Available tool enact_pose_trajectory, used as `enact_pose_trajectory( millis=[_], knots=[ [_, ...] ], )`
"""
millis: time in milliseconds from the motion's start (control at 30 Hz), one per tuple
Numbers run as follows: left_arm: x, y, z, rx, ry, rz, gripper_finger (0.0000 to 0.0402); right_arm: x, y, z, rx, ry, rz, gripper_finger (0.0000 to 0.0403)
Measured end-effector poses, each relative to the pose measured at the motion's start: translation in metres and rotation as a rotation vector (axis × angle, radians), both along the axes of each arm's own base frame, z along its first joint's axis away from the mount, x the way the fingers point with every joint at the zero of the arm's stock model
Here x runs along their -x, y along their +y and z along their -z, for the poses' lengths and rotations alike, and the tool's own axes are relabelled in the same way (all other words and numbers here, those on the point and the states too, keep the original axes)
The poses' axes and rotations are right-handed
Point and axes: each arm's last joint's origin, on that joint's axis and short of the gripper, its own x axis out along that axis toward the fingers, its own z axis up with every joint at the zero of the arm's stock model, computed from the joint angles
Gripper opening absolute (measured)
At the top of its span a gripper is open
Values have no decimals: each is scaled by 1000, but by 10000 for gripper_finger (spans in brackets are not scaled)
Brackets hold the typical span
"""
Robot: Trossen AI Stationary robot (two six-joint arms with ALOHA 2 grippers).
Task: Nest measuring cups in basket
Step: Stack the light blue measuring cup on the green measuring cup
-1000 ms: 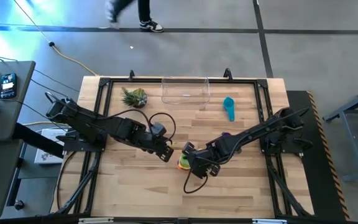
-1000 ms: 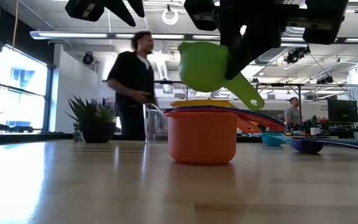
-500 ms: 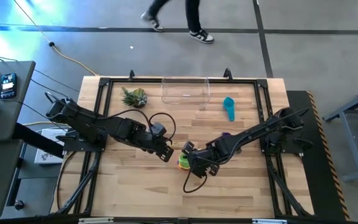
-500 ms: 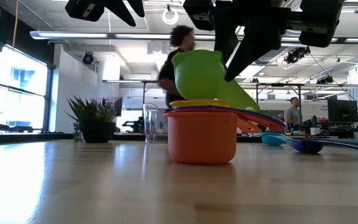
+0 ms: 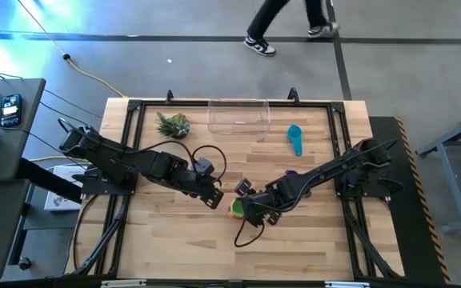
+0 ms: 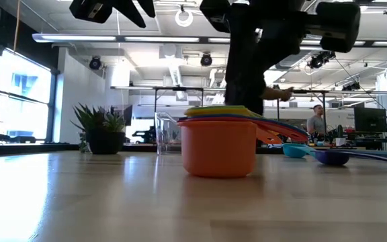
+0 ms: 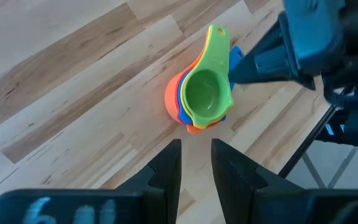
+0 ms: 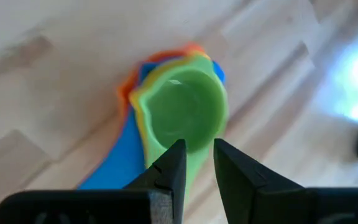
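A stack of measuring cups [image 5: 236, 209] stands mid-table on its orange bottom cup [image 6: 218, 146], with blue and yellow cups inside. The green cup [image 7: 205, 93] sits on top, nested in the stack. My right gripper [image 8: 197, 158] is just right of the stack, part open above the green cup. My left gripper [image 7: 196, 155] hovers open just left of the stack [image 5: 215, 198], touching nothing. A teal cup [image 5: 295, 138] and a purple cup [image 5: 292, 173] lie apart on the table's right half. The clear basket [image 5: 238, 114] stands at the far edge. My right gripper has let go of the green cup's flat handle [image 8: 190, 154] with its two fingers, which point slanting down from the table's right and stand apart above the cup. The cup's bowl [image 8: 188, 115] sits upright in the stack, borne by the cups under it.
A small spiky plant [image 5: 173, 124] stands left of the basket at the far edge. A black frame [image 5: 134, 106] runs around the table top. Bare wood lies in front of the stack toward the near edge. A person walks past on the floor beyond the table [image 5: 286, 20].
My right gripper has let go of the green cup. The cup hung tilted above the stack a second ago and now sits level inside it. The person behind the table has walked toward the right.
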Motion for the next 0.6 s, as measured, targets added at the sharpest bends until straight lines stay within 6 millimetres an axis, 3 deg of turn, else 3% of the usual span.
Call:
enact_pose_trajectory(
  millis=[367, 600],
  knots=[
    [2, 1, 1, -73, 25, 99, 78, 8, -22, -30, -148, -110, 356, 74],
    [10, 25, 8, -189, 192, 163, 78, 20, -49, -50, -212, -223, 738, 74]
  ],
)
